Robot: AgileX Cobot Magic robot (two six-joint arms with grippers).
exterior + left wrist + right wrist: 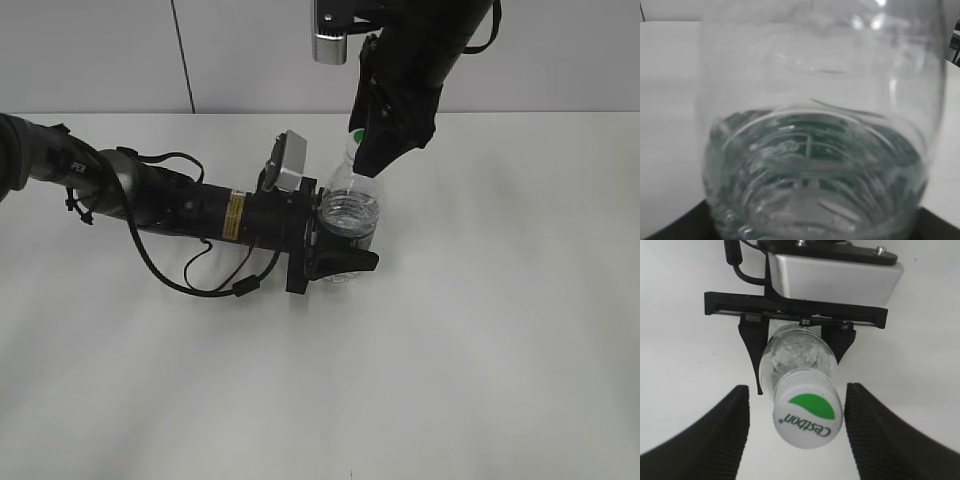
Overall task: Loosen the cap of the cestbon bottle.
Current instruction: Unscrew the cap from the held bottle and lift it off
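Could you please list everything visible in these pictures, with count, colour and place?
bottle: one, clear plastic partly filled with water, dark green label low on its body, standing on the table a little behind the middle.
cap: one, white with a green mark and the word Cestbon, on the bottle's top.
table: one, white, under everything.
wall: pale grey panels with a dark seam, behind the table.
left hand: one, black, reaching in from the left, shut on the bottle's lower body.
right hand: one, black, above the bottle, open with a ribbed finger on either side of the cap, gaps showing on both sides.
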